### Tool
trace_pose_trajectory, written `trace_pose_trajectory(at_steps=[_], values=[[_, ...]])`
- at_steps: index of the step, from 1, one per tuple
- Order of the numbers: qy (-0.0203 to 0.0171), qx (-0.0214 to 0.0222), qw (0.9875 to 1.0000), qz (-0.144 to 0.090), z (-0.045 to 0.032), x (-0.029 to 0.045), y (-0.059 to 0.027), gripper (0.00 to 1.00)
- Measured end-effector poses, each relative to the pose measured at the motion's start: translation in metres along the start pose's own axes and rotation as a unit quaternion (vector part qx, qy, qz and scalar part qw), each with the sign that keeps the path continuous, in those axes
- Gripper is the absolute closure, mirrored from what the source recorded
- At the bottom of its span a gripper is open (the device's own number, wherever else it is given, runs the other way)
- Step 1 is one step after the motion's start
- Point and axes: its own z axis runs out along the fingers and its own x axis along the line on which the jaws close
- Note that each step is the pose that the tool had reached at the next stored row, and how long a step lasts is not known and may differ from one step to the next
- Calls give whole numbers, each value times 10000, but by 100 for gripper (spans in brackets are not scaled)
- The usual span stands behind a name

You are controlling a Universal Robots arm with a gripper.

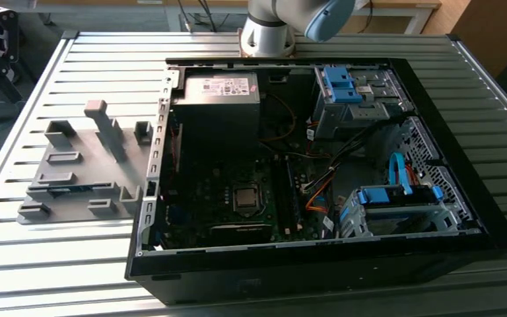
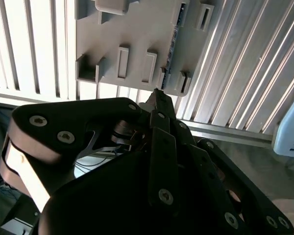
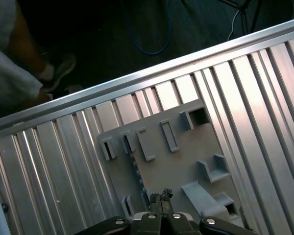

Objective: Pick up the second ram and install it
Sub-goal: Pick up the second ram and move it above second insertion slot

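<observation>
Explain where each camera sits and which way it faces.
Exterior view: above the table, looking down into the computer case; arm base shows.
First wrist view: on the arm, looking down at the grey holder; the hand shows.
Second wrist view: behind the hand, facing the holder.
Both wrist views share holder and second ram.

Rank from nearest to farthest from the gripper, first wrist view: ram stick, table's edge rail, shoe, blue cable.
1. Ram stick, in the grey holder right by the gripper.
2. Table's edge rail, beyond the holder.
3. Shoe and blue cable, both on the floor past the rail; too close to call.
</observation>
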Motion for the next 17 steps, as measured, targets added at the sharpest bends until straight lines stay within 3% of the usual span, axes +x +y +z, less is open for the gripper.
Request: trace_pose_trajectory(at_steps=[17], values=[[10,-3,9997,-235,0,1,0,89]])
